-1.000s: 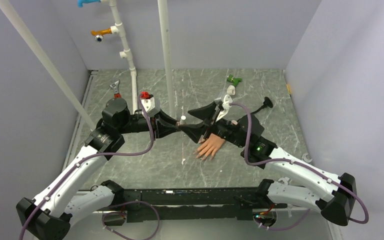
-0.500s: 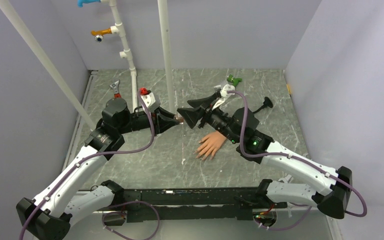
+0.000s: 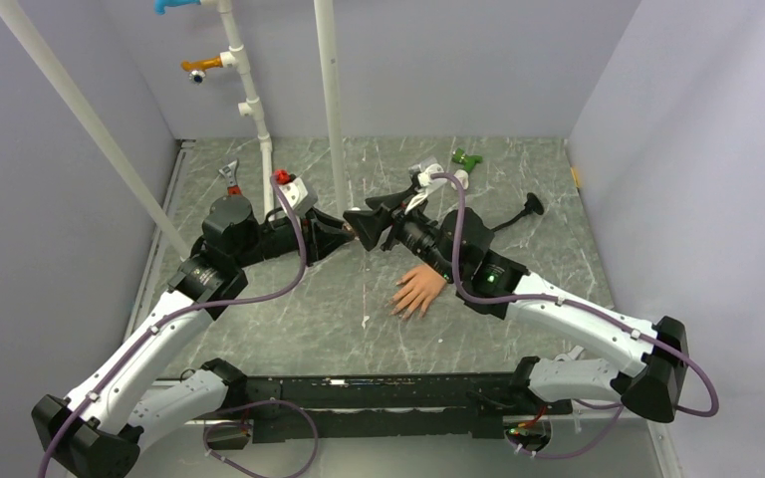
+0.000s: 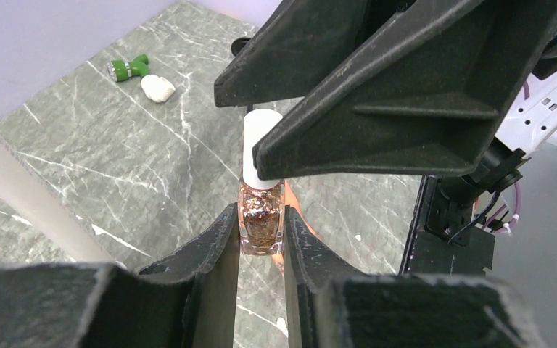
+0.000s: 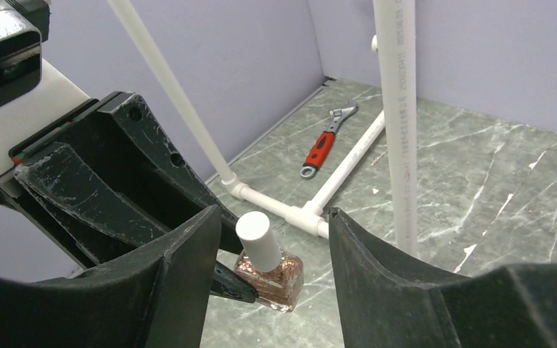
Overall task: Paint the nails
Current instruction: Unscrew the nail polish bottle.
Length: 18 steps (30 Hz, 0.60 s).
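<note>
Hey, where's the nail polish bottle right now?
Mid-table in the top view, the bottle is clamped in the left gripper, its white cap between the right gripper's open jaws, just beyond the mannequin hand.

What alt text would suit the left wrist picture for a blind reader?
The left gripper pinches a glittery polish bottle with a white cap; the right gripper straddles that cap above a grey marbled table.

The nail polish bottle (image 4: 262,221) held copper glitter under a white cap (image 4: 261,141). The mannequin hand (image 3: 420,291) was peach, the tabletop (image 3: 329,319) grey-green marble veined white, the wrench (image 5: 322,145) red-handled.
</note>
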Each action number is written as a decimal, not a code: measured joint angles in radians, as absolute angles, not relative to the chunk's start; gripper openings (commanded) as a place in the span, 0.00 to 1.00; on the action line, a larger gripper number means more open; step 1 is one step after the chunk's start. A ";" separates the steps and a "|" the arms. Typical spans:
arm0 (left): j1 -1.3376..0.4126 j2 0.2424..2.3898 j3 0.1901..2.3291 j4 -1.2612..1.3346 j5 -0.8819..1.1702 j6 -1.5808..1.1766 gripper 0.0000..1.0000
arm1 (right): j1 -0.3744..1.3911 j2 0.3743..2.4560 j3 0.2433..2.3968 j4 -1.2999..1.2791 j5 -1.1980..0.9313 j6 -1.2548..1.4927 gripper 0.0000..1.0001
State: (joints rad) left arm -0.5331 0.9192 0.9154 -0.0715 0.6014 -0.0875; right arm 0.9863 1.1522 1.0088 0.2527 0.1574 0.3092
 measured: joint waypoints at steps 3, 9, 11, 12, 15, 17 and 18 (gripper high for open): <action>-0.533 0.919 0.915 -0.072 0.597 -0.091 0.00 | 0.994 1.159 1.010 0.252 0.157 0.306 0.58; -0.533 0.919 0.915 -0.072 0.596 -0.092 0.00 | 1.000 1.171 1.016 0.252 0.159 0.299 0.47; -0.533 0.919 0.915 -0.072 0.595 -0.092 0.00 | 1.003 1.175 1.016 0.252 0.159 0.297 0.41; -0.533 0.919 0.915 -0.072 0.595 -0.092 0.00 | 1.004 1.178 1.016 0.253 0.159 0.296 0.38; -0.533 0.919 0.915 -0.072 0.595 -0.092 0.00 | 1.005 1.188 1.016 0.253 0.157 0.290 0.27; -0.533 0.919 0.915 -0.072 0.595 -0.092 0.00 | 1.008 1.192 1.016 0.254 0.156 0.287 0.25; -0.533 0.919 0.915 -0.071 0.595 -0.092 0.00 | 1.009 1.192 1.016 0.254 0.156 0.286 0.22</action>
State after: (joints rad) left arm -0.5331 0.9192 0.9154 -0.0711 0.5949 -0.0917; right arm 1.0088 1.1915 1.0161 0.2539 0.1558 0.2863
